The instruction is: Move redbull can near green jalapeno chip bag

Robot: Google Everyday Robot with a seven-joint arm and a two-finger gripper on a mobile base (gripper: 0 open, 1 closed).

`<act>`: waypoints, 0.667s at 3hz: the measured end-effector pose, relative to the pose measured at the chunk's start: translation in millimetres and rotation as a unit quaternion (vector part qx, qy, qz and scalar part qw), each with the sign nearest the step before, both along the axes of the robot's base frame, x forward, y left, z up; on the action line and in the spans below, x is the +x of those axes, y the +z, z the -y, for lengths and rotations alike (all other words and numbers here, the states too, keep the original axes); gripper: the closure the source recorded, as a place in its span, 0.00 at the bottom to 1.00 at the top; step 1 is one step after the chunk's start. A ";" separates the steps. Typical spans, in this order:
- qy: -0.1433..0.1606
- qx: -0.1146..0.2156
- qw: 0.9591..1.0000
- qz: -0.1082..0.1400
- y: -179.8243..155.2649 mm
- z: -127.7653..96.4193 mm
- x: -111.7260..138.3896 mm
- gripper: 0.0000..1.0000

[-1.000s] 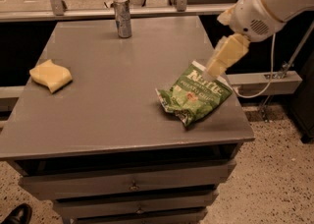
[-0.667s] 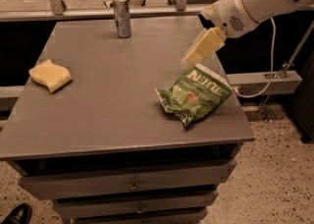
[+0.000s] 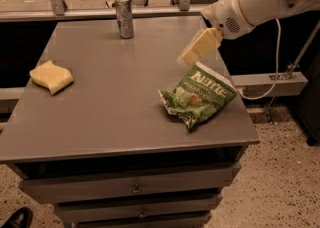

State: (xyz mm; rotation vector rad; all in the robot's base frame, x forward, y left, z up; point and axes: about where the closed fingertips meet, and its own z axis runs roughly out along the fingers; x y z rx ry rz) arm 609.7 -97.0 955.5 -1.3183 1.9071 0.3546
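The redbull can [image 3: 124, 17] stands upright at the far edge of the grey table [image 3: 115, 117], left of its middle. The green jalapeno chip bag [image 3: 198, 95] lies crumpled near the table's right front, its white "Kettle" lettering facing up. My gripper [image 3: 192, 55] hangs above the table's right side, just over the bag's far end and well to the right of the can. It holds nothing that I can see. The white arm reaches in from the upper right.
A pale yellow sponge-like lump [image 3: 51, 76] lies at the table's left side. Drawers [image 3: 135, 188] sit under the tabletop. A rail [image 3: 150, 7] runs behind the table. A cable [image 3: 272, 72] hangs at the right. A shoe [image 3: 15, 218] shows at bottom left.
The arm and gripper have moved left, from beside the bag's right end toward the table's middle. The can, bag and sponge have not moved.
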 end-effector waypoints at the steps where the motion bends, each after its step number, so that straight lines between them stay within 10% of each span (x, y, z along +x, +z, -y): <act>1: -0.024 0.067 0.997 0.014 -7.6 -34.6 45.0 0.00; 2: -0.045 0.150 0.986 0.049 -10.6 -78.0 115.8 0.00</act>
